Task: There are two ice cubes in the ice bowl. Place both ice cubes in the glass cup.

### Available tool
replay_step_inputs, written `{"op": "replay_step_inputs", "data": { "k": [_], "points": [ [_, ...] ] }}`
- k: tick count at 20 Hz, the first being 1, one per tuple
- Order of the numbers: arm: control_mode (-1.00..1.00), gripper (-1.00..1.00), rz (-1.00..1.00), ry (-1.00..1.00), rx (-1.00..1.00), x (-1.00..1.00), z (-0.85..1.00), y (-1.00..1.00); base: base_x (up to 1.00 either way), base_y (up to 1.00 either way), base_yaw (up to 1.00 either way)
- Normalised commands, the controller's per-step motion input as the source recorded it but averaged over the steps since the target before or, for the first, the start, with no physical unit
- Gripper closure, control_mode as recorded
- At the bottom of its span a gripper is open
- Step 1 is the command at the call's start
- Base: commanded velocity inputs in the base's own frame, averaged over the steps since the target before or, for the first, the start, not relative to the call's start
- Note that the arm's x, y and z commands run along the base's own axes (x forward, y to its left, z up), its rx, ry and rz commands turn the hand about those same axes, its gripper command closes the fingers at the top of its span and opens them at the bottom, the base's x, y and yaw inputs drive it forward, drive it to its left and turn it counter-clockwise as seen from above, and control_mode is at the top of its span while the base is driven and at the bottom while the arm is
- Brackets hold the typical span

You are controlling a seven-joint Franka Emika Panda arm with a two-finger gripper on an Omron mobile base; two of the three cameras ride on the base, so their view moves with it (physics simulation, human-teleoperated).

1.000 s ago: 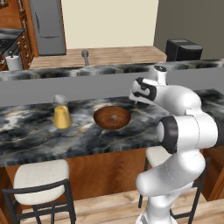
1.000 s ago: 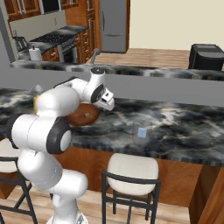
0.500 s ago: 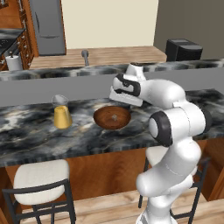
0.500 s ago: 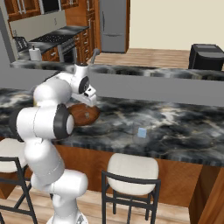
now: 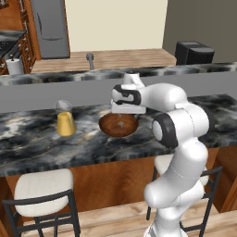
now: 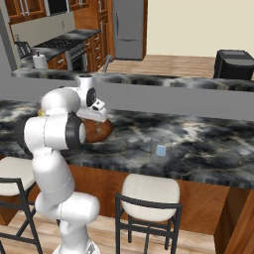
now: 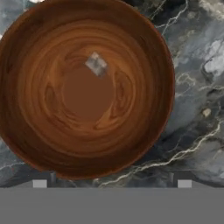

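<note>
One ice cube lies in the bowl, a little off the middle of its floor, small and pale against the wood grain. I see only that one in the bowl from the hand view. A pale blue cube sits alone on the counter, well apart from the bowl toward the arm's right (whether it is the second ice cube I cannot tell).

The bowl rests on the dark marbled counter, and the gripper hangs directly above it, pointing straight down, which suits a reach into a shallow dish. Its jaws stand wide and hold nothing, ready to straddle so small a piece. The cube lies off the jaws' centre line, so a small shift looks needed before descending.

The glass stands upright on the counter to the left of the bowl, near but not touching, its lower part yellow-orange. That leaves a short sideways carry once a cube is gripped.
</note>
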Motion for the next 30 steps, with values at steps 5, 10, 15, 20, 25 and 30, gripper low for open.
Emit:
{"op": "replay_step_inputs", "data": {
  "k": [5, 10, 15, 20, 25, 30],
  "points": [
    [-1.0, -1.0, 0.43, 0.01, -0.05, 0.11, -0.43, 0.0, 0.0, 0.0, 0.0],
    [-1.0, -1.0, 0.25, 0.0, 0.0, 0.3, -0.08, 0.0, 0.0, 0.0, 0.0],
    [-1.0, -1.0, 0.05, 0.0, 0.0, 0.4, 0.0, 0.0, 0.0, 0.0, 0.0],
    [-1.0, -1.0, 0.0, 0.0, -0.02, 0.53, -0.03, 0.09, 0.0, 0.0, 0.0],
    [-1.0, -1.0, 0.0, 0.0, -0.05, 0.36, -0.13, 0.21, 0.0, 0.0, 0.0],
    [-1.0, -1.0, 0.0, 0.02, -0.07, 0.16, -0.29, 0.21, 0.0, 0.0, 0.0]
  ]
}}
